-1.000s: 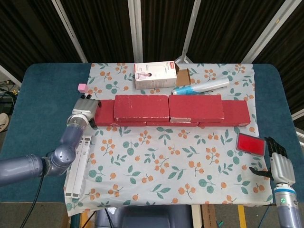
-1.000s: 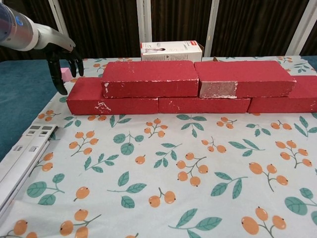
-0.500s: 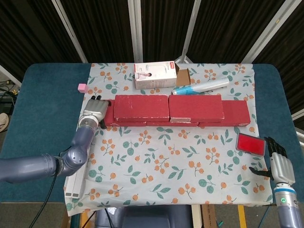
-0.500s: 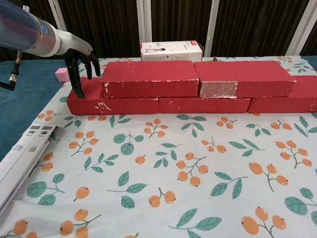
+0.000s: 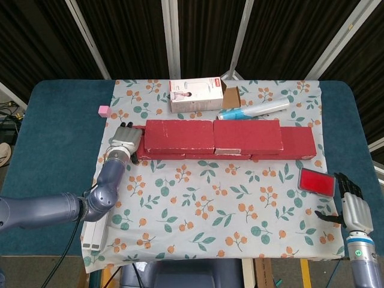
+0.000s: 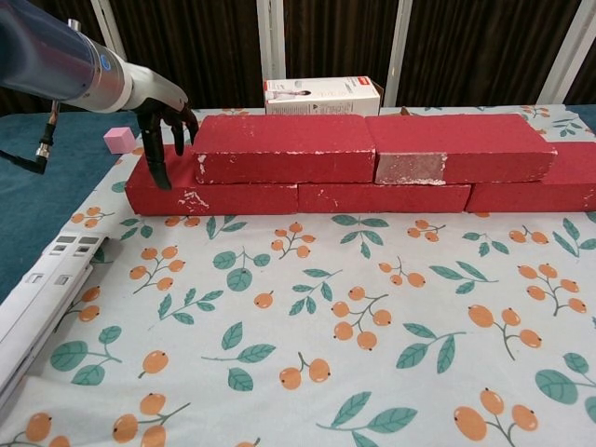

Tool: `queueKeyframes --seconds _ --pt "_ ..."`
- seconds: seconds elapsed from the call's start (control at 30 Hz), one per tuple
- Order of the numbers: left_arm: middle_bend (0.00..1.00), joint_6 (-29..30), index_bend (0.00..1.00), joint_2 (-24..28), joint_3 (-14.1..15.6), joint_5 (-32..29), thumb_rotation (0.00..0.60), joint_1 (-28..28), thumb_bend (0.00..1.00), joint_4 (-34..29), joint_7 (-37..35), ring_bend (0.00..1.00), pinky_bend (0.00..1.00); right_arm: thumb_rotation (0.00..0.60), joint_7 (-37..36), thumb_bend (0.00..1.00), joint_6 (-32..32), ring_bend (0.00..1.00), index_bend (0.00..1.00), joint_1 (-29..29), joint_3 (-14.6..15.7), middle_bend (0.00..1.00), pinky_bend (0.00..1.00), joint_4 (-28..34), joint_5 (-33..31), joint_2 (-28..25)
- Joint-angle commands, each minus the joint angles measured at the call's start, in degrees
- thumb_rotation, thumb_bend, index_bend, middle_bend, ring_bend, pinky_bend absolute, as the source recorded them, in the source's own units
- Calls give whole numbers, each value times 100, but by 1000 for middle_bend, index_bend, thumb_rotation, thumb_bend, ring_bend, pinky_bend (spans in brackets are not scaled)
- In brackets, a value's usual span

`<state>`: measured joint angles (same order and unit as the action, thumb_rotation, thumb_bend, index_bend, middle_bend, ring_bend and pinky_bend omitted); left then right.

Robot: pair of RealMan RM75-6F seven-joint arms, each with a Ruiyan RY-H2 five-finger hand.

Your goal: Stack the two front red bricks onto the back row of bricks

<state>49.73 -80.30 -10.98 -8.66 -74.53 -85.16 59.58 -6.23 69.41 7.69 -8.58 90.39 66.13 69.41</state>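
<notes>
Red bricks [image 6: 372, 149] stacked; left hand [image 6: 166, 116] empty, fingers spread beside them; right hand [image 5: 354, 207] likewise empty.

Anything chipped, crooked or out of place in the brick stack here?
The right top brick has a pale scuffed patch on its front face, at its left end. The stack sits level; the left hand is at its left end.

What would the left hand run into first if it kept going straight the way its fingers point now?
Most likely the left hand would meet the bottom-row brick under its downward-pointing fingertips; depth is hard to judge.
</notes>
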Motion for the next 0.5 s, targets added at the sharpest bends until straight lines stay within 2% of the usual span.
queueKeyframes --seconds 0.03,0.5 --pt "212 -11 193 -15 5 -21 600 -19 0 26 -11 3 50 600 3 152 0 0 0 0 0 0 0 1 -2 1" --pt "222 -36 199 31 65 -78 600 -90 0 11 -32 3 50 600 39 152 -8 0 0 7 3 0 0 6 -13 11"
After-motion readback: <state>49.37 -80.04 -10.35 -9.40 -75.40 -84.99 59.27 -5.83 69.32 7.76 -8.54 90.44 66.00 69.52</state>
